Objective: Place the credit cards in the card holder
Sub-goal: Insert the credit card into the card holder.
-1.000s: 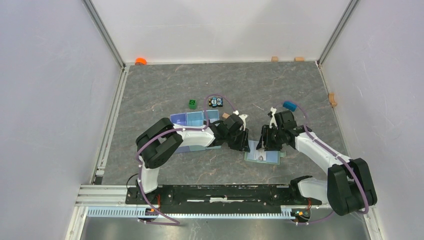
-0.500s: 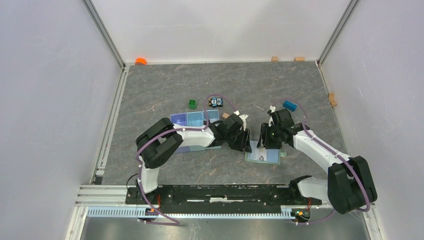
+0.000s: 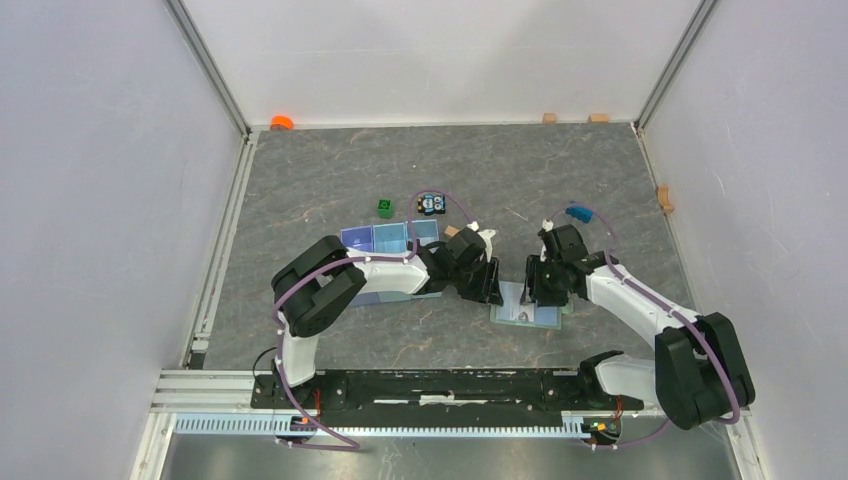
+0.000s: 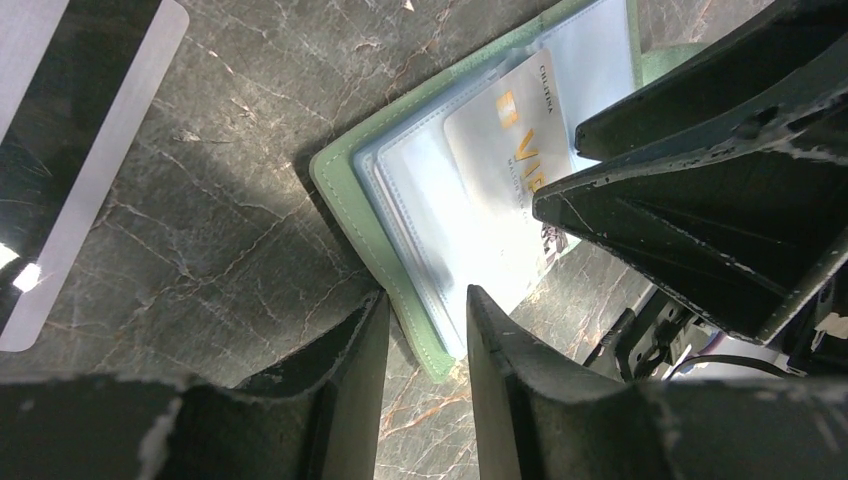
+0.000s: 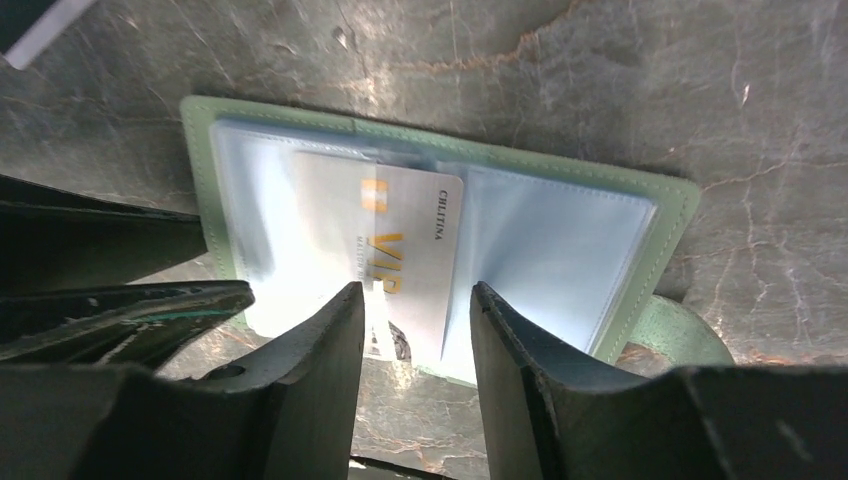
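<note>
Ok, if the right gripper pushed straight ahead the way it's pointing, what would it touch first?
Most likely the white VIP card lying on the open card holder, seen between the fingertips of the right gripper; depth unclear.

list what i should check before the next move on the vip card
1. card holder lying open, sleeves up: ok
2. vip card fully inside a sleeve: not ok, only its far end looks tucked
3. right gripper open and lined up over the card's near end: ok
4. left gripper pinning the holder's edge: cannot tell, it is open over the edge
5. striped card stowed: not ok, it lies outside the holder
</note>
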Motion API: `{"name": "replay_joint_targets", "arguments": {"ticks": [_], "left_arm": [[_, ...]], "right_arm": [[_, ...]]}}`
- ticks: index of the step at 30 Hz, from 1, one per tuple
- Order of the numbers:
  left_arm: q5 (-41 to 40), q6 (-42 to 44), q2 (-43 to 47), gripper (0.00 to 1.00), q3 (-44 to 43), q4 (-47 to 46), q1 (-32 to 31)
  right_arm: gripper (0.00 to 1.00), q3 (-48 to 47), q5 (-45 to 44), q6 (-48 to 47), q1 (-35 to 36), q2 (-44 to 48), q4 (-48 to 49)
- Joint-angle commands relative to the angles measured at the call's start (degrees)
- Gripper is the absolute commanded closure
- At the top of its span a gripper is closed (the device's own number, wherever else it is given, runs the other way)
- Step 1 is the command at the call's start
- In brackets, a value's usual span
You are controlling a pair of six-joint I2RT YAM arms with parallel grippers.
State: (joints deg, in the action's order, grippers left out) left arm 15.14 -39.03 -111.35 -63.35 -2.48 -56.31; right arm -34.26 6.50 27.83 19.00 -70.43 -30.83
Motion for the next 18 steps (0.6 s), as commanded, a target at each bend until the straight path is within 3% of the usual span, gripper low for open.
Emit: {"name": "replay_joint_targets", "arguments": {"ticks": [1,18], "left_arm": [[-0.55,-0.88,-0.44,0.59,1.65,2.83,-0.02],[0.56,-0.81,-1.12,0.61,1.17,2.74,-0.02]], "right_arm": [[0.52,1.25,0.58,0.33,0.11,0.53,1.43],[0.59,1.13,7.16,4.23,2.37,-0.49,8.45]]}}
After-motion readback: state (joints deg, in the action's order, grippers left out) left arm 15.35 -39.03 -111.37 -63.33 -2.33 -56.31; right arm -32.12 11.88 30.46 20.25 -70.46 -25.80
